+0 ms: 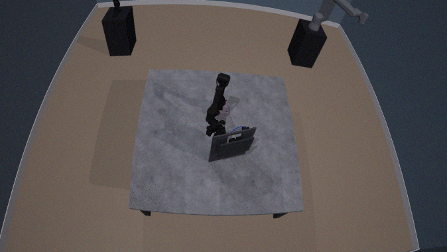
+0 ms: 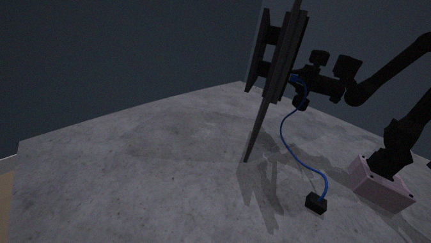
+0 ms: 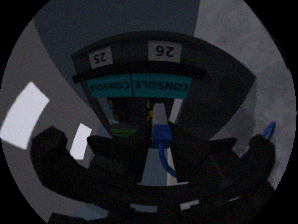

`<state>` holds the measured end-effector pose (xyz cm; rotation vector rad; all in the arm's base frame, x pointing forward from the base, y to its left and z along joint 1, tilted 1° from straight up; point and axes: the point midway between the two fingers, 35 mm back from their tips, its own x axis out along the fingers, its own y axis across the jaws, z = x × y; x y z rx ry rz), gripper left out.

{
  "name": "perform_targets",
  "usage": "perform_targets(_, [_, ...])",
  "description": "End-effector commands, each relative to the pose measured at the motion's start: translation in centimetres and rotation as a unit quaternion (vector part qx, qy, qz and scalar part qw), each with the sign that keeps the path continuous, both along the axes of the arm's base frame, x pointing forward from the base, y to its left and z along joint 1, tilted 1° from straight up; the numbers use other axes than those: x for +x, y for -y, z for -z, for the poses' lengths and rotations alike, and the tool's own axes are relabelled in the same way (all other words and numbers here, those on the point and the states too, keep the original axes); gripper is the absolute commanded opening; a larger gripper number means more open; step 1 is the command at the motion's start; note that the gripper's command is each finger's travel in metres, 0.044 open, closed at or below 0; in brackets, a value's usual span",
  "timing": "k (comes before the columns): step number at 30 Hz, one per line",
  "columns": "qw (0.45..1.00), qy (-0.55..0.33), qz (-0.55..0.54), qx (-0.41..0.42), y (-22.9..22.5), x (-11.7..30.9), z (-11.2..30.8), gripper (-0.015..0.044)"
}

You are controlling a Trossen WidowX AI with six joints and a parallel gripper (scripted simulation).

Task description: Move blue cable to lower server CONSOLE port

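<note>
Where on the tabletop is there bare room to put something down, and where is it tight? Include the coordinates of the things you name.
Room: the left side of the tabletop [image 1: 172, 172] [image 2: 96, 179] in the exterior view, between its left edge and the upright panel's foot [image 2: 247, 155]. Tight: between the panel and pink base [image 2: 380, 195], where the blue cable [image 2: 289, 150] [image 3: 163, 157] runs down to a black block [image 2: 314, 204].
</note>
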<state>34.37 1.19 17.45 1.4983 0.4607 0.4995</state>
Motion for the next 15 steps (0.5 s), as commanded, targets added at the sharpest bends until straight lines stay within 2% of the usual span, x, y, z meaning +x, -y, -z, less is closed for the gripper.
perform_targets(1, [1.0, 0.004, 0.002, -0.001, -0.08, 0.3, -0.23, 0.0])
perform_targets(15, [1.0, 0.004, 0.002, 0.0, -0.33, 0.84, -0.27, 0.0])
